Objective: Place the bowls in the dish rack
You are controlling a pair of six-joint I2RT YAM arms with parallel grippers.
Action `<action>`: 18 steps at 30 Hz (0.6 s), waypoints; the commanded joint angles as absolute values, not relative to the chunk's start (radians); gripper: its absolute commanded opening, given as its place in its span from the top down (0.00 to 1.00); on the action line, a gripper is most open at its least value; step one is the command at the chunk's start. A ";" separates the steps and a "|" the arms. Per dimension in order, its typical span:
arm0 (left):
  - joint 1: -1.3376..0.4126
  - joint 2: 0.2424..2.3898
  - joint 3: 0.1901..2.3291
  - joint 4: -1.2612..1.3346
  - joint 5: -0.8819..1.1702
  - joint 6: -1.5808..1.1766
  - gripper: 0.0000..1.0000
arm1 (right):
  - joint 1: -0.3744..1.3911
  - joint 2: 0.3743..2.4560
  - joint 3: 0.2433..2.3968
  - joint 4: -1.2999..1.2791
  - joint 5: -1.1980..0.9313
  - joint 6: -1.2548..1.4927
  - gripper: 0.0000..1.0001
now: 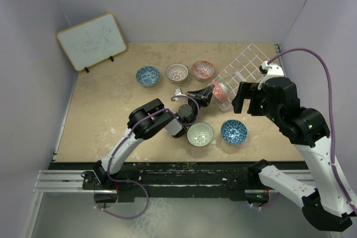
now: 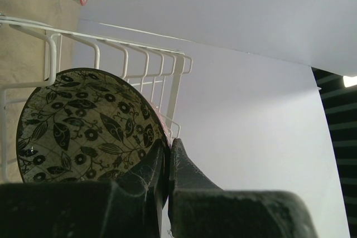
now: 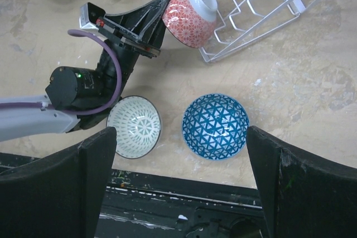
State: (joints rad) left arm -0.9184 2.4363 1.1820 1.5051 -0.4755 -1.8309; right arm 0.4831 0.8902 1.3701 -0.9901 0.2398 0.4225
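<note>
- The leaf-patterned bowl (image 2: 83,126) stood on edge, rim pinched in the left gripper (image 2: 167,157), just ahead of its fingers at the dish rack (image 2: 142,59) corner.
- That thin rim pinch could slip, dropping it outside the wires.
- The right gripper (image 1: 241,100) hung spread, empty.

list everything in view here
blue-patterned round ceramic bowls: 2, blue; one back row left, one front right
white-lattice ceramic bowl: 1, white; back row middle
red-patterned ceramic bowl: 1, red; back row right
pale green-white ceramic bowl: 1, pale green; front left
black-leaf ceramic bowl: 1, black on cream, red outside; at the rack's corner
white wire dish rack: 1, white; far right
wood-framed whiteboard: 1, white; far left
left gripper: 1, black; shut on the black-leaf bowl
right gripper: 1, black; open, empty
</note>
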 commanded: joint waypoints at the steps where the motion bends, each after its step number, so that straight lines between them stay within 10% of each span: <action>1: -0.923 2.441 1.206 1.650 -0.469 -1.871 1.00 | 0.480 0.888 1.372 -0.974 0.223 0.410 0.00; 18: -0.923 2.451 1.189 1.651 -0.472 -1.925 0.70 | 0.480 0.900 1.374 -0.960 0.204 0.408 0.00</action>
